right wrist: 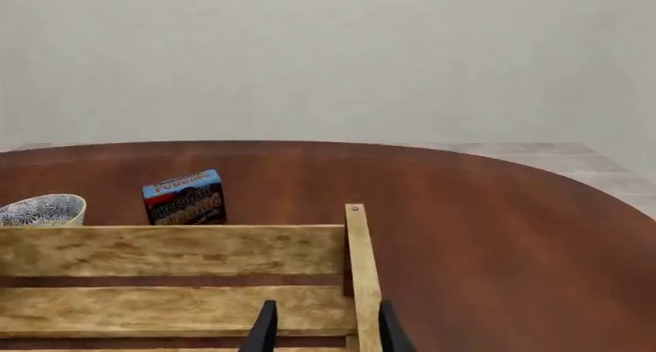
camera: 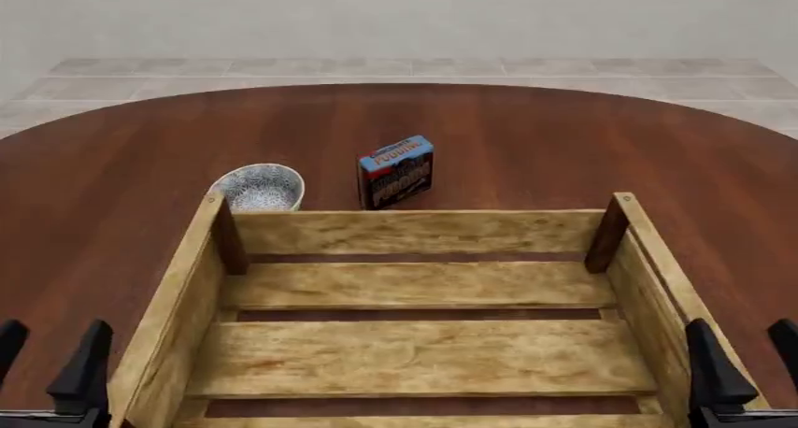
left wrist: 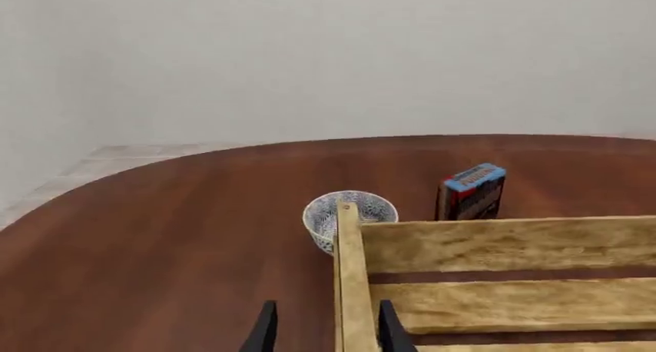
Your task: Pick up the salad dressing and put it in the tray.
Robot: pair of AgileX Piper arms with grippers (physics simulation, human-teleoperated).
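Note:
The salad dressing is out of view in all three frames. The tray [camera: 412, 232], a big crate of light wooden slats, fills the near middle of the table and holds nothing. It also shows in the wrist views: tray [left wrist: 492, 244] and tray [right wrist: 174, 248]. My left gripper [camera: 48, 353] is open, low at the tray's near left corner, outside its left wall. My right gripper [camera: 748, 358] is open at the near right corner, outside the right wall. In each wrist view a tray wall shows between the spread fingers of the left gripper [left wrist: 328, 333] and right gripper [right wrist: 328, 333].
A blue-and-white patterned bowl [camera: 260, 185] stands just beyond the tray's far left corner. A blue pudding box [camera: 396, 171] stands upright behind the far wall, right of the bowl. Round dark wooden table [camera: 562, 138] extends beyond them.

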